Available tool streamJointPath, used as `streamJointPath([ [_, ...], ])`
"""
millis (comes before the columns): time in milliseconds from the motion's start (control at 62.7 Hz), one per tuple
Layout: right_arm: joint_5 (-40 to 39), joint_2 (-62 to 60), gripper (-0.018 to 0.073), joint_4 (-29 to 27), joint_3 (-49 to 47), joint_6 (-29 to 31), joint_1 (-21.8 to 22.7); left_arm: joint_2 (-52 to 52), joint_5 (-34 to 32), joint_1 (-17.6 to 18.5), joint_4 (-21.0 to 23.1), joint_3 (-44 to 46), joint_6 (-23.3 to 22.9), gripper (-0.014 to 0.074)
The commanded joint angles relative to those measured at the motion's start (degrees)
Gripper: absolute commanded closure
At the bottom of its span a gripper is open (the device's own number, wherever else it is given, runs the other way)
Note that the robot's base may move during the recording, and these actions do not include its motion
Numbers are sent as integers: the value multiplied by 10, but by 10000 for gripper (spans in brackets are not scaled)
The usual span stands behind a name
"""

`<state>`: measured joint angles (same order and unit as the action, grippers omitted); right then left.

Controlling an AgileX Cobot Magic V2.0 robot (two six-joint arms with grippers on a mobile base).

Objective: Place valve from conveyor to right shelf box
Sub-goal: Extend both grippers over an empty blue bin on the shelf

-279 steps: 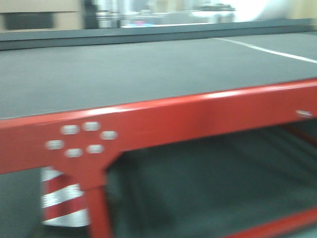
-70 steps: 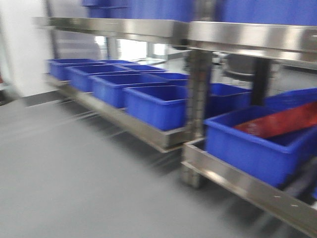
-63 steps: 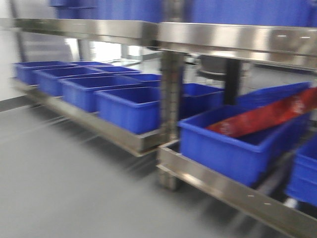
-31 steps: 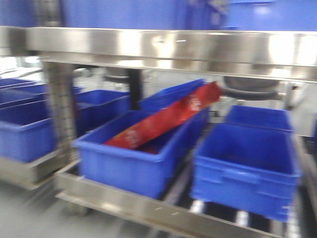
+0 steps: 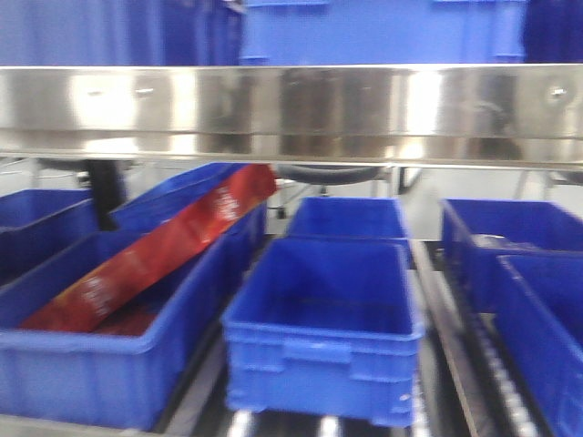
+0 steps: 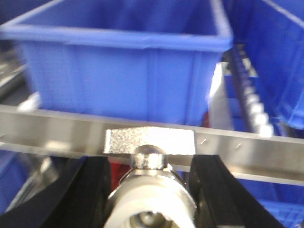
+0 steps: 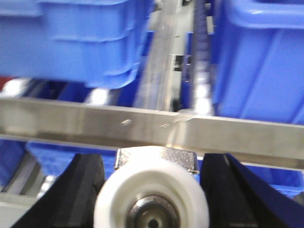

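Observation:
The conveyor is out of view. My left gripper (image 6: 152, 164) is shut on a metal valve (image 6: 149, 141) with a flat silver handle and a white ring, held between black fingers (image 6: 92, 190). My right gripper (image 7: 152, 164) is shut on a second valve (image 7: 152, 194) with a white ring. Both are held just in front of the steel shelf rail (image 6: 247, 147), which also shows in the right wrist view (image 7: 95, 118). An empty blue box (image 5: 319, 309) stands on the lower shelf straight ahead. Neither gripper shows in the front view.
A blue box with a long red bag (image 5: 137, 264) stands at the left. More blue boxes (image 5: 510, 237) stand at the right and behind. A steel upper shelf beam (image 5: 291, 109) crosses overhead with blue boxes on it. Rollers run under the boxes.
The front view has swung from the red-framed conveyor to the steel shelf, then moved right along it and closer. The box with the red bag has shifted to the left.

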<state>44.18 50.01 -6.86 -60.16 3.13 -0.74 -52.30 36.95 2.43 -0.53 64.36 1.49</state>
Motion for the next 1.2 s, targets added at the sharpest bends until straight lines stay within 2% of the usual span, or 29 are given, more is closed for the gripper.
streamJointPath([
  [0,-40,-5,725,1,-5,0,2,4,-34,2,2,7,-1,708],
  [1181,-40,-5,725,1,-5,0,2,4,-34,2,2,7,-1,708],
])
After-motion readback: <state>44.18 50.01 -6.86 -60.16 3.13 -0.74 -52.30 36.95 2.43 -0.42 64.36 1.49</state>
